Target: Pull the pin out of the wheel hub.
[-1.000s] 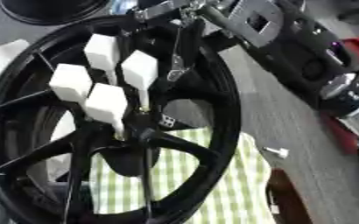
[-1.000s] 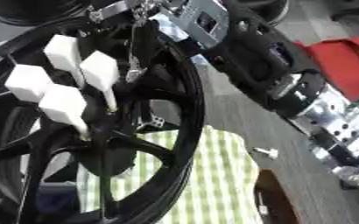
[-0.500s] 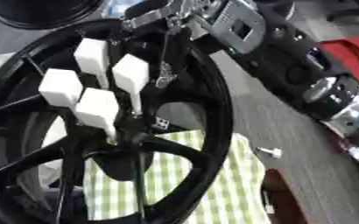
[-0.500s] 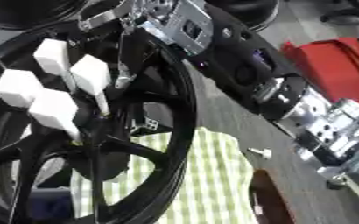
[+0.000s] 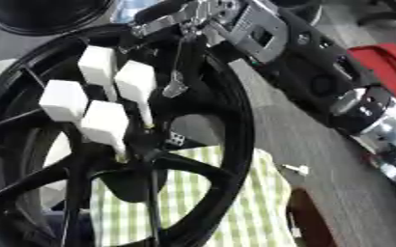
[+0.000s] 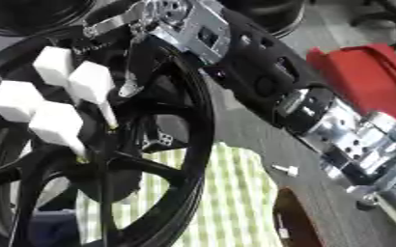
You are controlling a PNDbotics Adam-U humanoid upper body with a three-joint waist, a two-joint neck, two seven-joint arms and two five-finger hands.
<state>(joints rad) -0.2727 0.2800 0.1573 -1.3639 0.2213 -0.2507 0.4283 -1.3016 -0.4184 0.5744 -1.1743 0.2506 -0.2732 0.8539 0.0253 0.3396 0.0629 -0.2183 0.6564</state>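
right hand (image 5: 184,29) above wheel hub (image 5: 134,159), grip unclear, four white pins (image 5: 104,123), checked cloth (image 5: 235,202)

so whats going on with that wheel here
The robot's right hand reaches in from the upper right over the rim of a black wheel, one of its fingers hanging down towards the white pins. Four white block-headed pins stand in the hub, none visibly grasped. The wheel is well above a green checked cloth.
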